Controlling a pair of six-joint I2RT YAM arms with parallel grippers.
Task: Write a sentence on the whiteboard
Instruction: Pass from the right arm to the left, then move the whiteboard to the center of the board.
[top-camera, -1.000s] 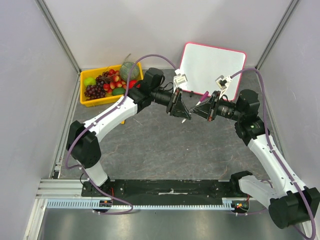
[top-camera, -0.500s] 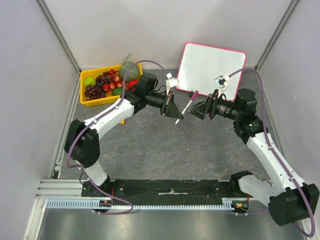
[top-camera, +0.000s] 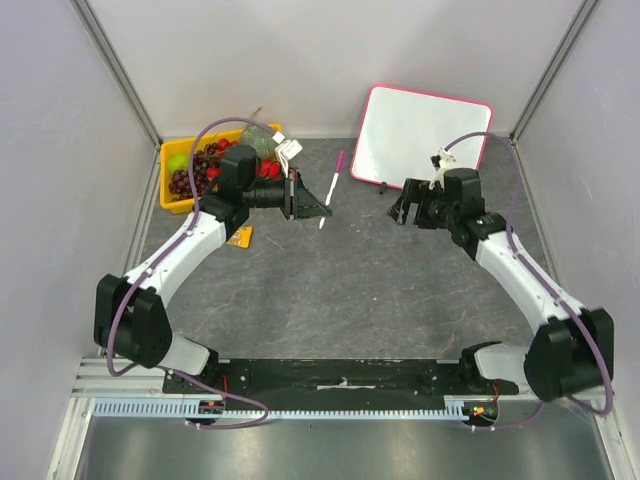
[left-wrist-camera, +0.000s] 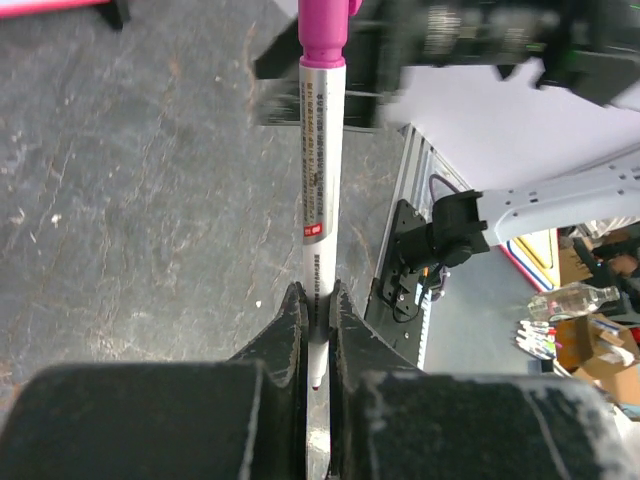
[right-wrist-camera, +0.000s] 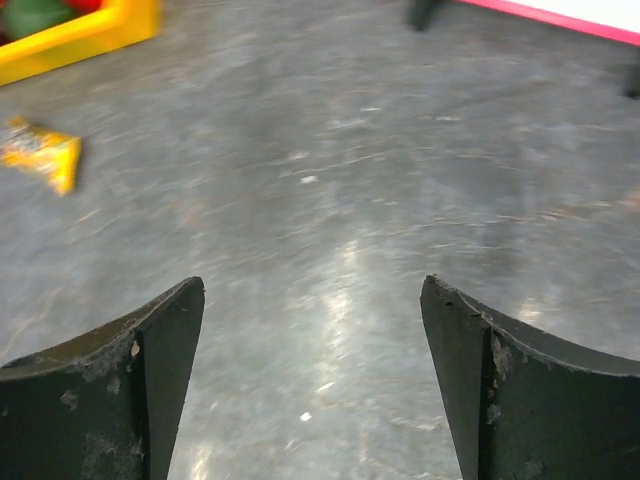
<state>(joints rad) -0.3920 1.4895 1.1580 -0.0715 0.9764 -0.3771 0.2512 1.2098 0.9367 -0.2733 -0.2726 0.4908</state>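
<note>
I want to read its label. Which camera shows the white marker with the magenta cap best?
The left wrist view: the white marker with the magenta cap stands close up, label print visible, clamped in the left pincer. The top view shows only a thin sliver; the right wrist view misses it.

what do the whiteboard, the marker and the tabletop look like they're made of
The whiteboard: smooth white panel, likely coated board, thin pink rim that looks plastic. The marker: glossy white plastic barrel with printed text, magenta end. The tabletop: dark grey, mottled like slate, with a sheen; could be a printed mat.
</note>
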